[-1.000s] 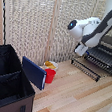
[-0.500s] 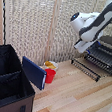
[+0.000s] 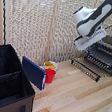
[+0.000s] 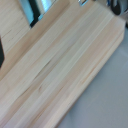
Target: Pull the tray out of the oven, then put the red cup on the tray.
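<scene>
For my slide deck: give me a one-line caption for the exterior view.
Panda arm raised above the oven, red cup standing on the wooden table beside a black case.

Both views are bright and evenly lit, with soft daylight filtering through the pale blinds (image 3: 40, 25) behind the scene. The exterior view is low in detail and slightly soft throughout; the arm (image 3: 94, 19) is smeared at its edges. Shadows are faint: a soft dark patch lies beside the case (image 3: 8, 84) and under the red cup (image 3: 50, 76). The table (image 3: 77, 97) shows a mild sheen but no hard glare. The wrist view is heavily blurred, the wood grain streaked along the boards (image 4: 60, 70), and the dark shapes at its borders are out of focus and cannot be made out
</scene>
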